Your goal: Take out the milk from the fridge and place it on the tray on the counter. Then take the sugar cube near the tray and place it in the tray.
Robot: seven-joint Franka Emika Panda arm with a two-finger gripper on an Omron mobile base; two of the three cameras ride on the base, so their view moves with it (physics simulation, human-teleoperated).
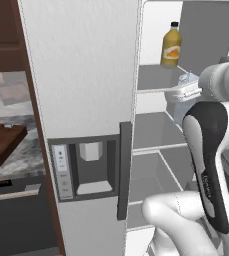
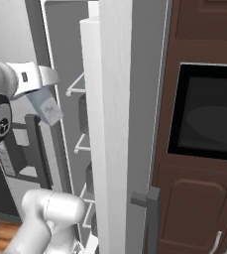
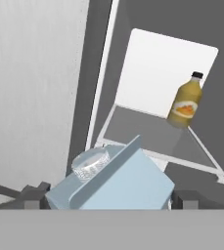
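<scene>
Milk (image 3: 118, 183) between gripper (image 3: 108, 199) fingertips, gable ridge slanting up-right.

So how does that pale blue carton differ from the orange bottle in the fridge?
The milk is a pale blue boxy carton with a gabled top; the bottle is yellow-orange, rounded, with a dark cap. The milk sits tilted between the gripper fingers, off the shelf; the bottle stands upright on an upper shelf. Both are drink containers.
</scene>
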